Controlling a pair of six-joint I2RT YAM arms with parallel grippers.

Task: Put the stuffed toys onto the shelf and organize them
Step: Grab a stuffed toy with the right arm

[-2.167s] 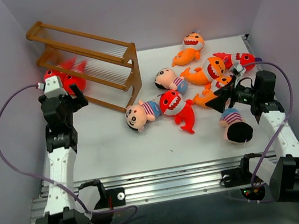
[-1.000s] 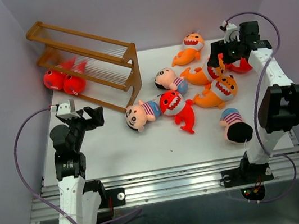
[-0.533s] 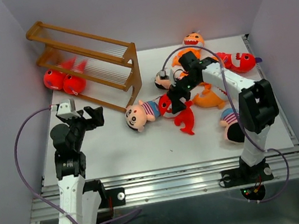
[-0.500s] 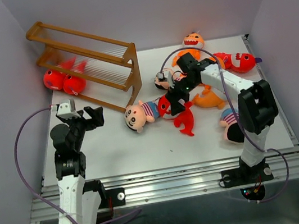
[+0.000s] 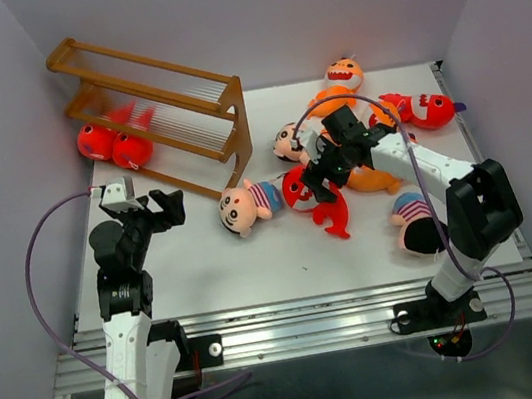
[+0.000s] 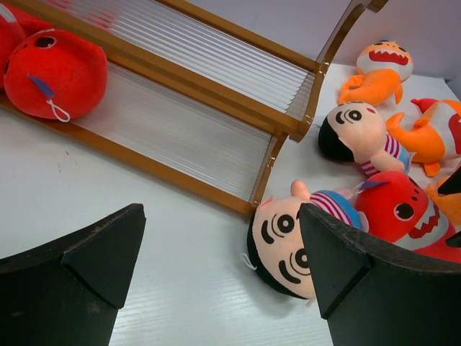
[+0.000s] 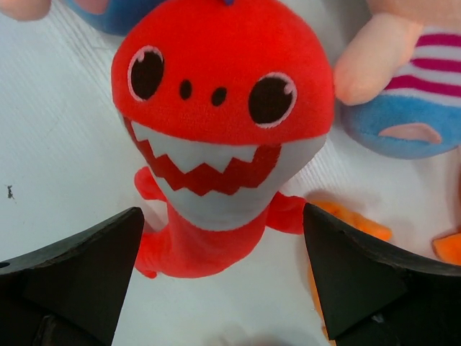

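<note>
The brown wooden shelf lies at the back left, with two red sharks on its lowest tier. My right gripper is open and hovers low over a red shark in the middle. In the right wrist view the shark faces up, and its lower body lies between the open fingers of the right gripper. My left gripper is open and empty, in front of the shelf. In the left wrist view the left gripper points at a striped-shirt boy beside the shelf.
More toys lie at the right. There is a second boy, orange sharks, a red shark and a face-down boy. Grey walls close in on both sides. The shelf's corner post stands near the toys.
My right arm has swung from the right to the middle and come down over the red shark. The nearby boy has shifted slightly left. My left arm drew back from the shelf, then stayed still.
</note>
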